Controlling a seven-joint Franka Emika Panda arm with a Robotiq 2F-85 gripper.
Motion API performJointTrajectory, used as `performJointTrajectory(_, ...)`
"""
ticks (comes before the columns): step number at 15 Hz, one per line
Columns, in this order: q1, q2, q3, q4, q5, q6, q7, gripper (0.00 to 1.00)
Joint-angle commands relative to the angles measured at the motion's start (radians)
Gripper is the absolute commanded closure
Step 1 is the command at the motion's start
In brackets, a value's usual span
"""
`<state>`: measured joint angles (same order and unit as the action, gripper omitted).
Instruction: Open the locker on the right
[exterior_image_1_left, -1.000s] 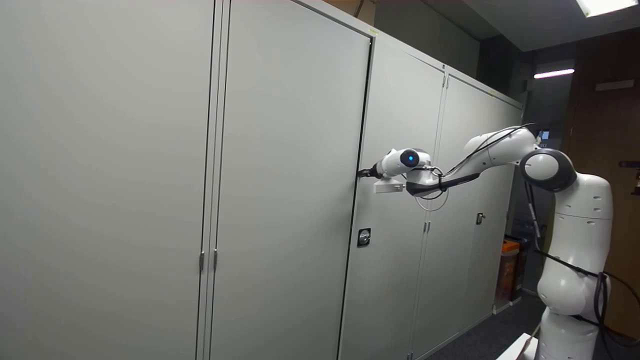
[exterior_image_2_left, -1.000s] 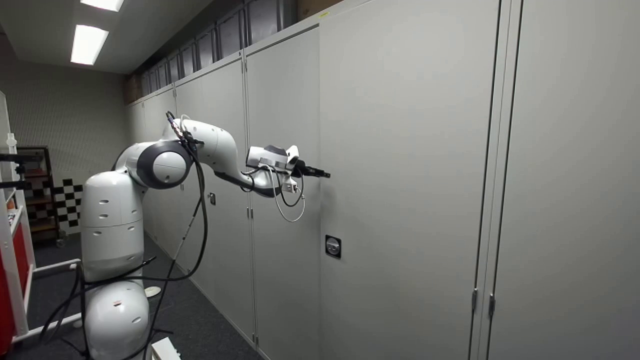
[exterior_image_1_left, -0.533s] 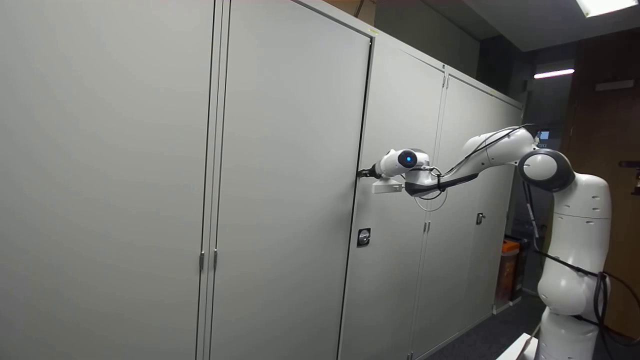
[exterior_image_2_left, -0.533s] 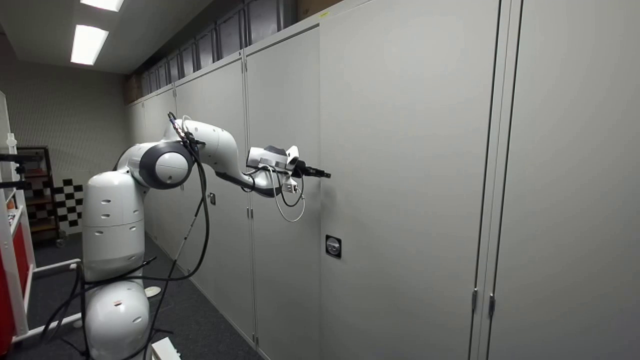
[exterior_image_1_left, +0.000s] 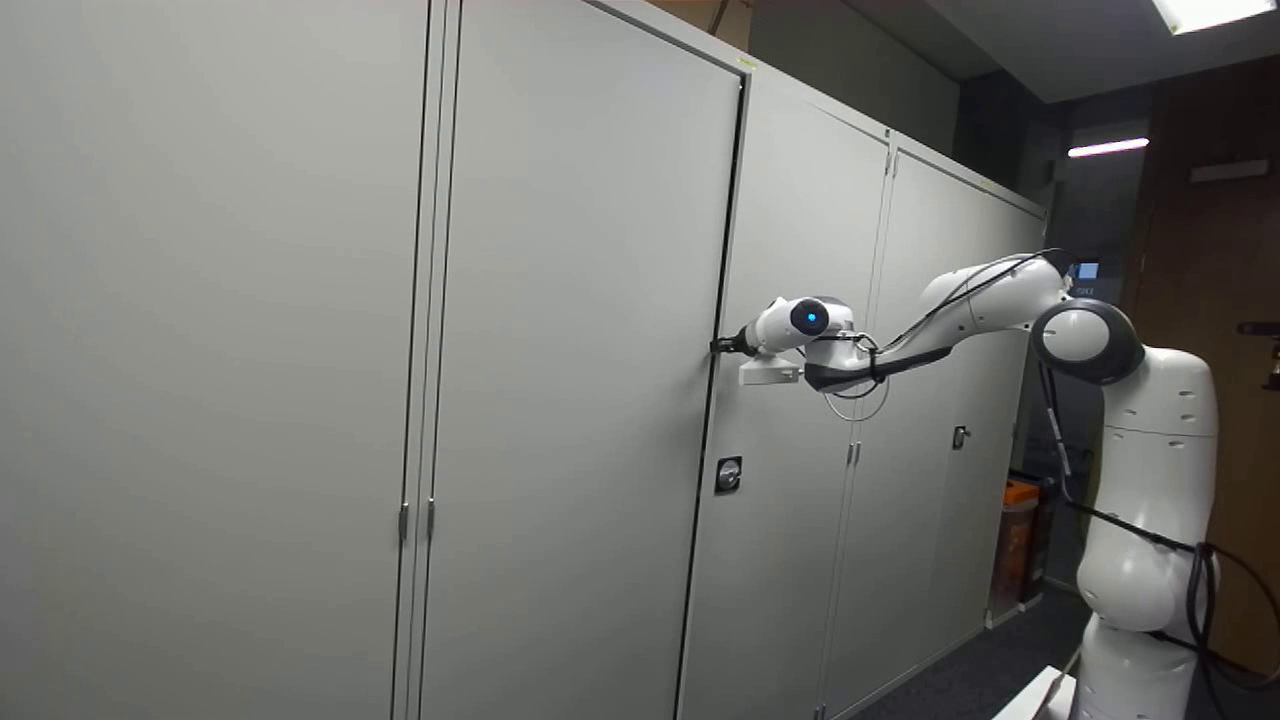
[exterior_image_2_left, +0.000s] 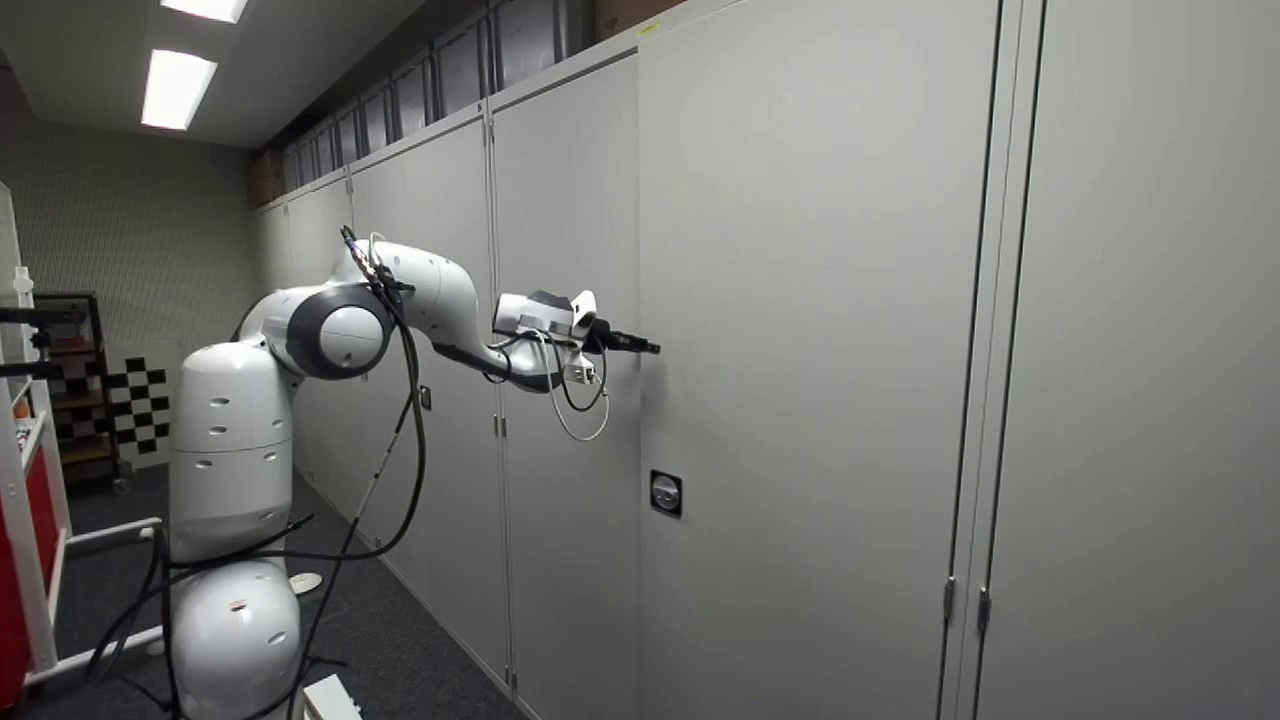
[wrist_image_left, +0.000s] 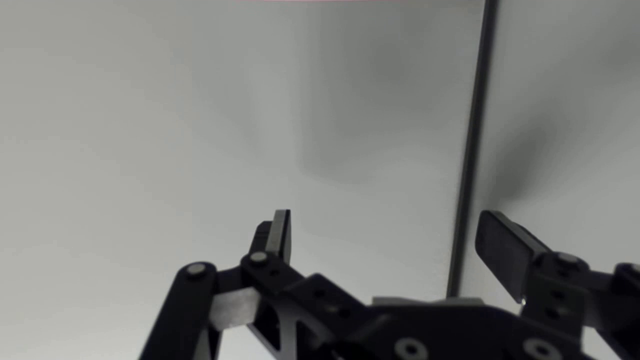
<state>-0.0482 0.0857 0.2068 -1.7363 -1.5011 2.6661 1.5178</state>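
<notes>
The tall light-grey metal locker (exterior_image_2_left: 805, 400), with a full-height flat door, stands at three o'clock from the white jointed robot arm (exterior_image_2_left: 232, 450) in an exterior view. Its square black latch plate with a round silver centre (exterior_image_1_left: 728, 475) lies at six o'clock from the black two-fingered claw (wrist_image_left: 387, 227) in both exterior views, well apart from it.

The claw is spread wide. In the wrist view a dark, straight gap (wrist_image_left: 470, 160) between two panel edges runs between its two fingers (wrist_image_left: 502, 245), close to the one at three o'clock; whether either finger touches metal I cannot tell. In an exterior view the gap divides the locker from a broad flat light-grey neighbouring door (exterior_image_1_left: 575, 350) toward nine o'clock. A slim silver upright fitting (exterior_image_2_left: 949, 600) marks the locker door's other edge.

Dark-grey carpet (exterior_image_2_left: 410, 660) lies open between the arm's base and the row of matching light-grey cabinets (exterior_image_2_left: 425, 190). A thin white cable (exterior_image_2_left: 580, 440) loops below the wrist, in front of the doors.

On the cabinet tops, toward eleven o'clock from the claw, stands a row of grey box-shaped bins (exterior_image_2_left: 460, 70). An upright bin with an orange lid (exterior_image_1_left: 1012, 550) stands at four o'clock from the claw in an exterior view. Their contents are hidden, as is the locker's inside, behind its door.
</notes>
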Motion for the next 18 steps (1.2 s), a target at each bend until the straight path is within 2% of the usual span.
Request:
performJointTrajectory(1,0.012,0.028,0.003,0.052,-0.049,-0.028,0.031,0.00)
performJointTrajectory(12,0.020,0.037,0.000,0.050,-0.053,-0.117,0.044,0.00)
performJointTrajectory(18,0.031,-0.005,0.003,-0.003,-0.019,-0.171,0.052,0.00)
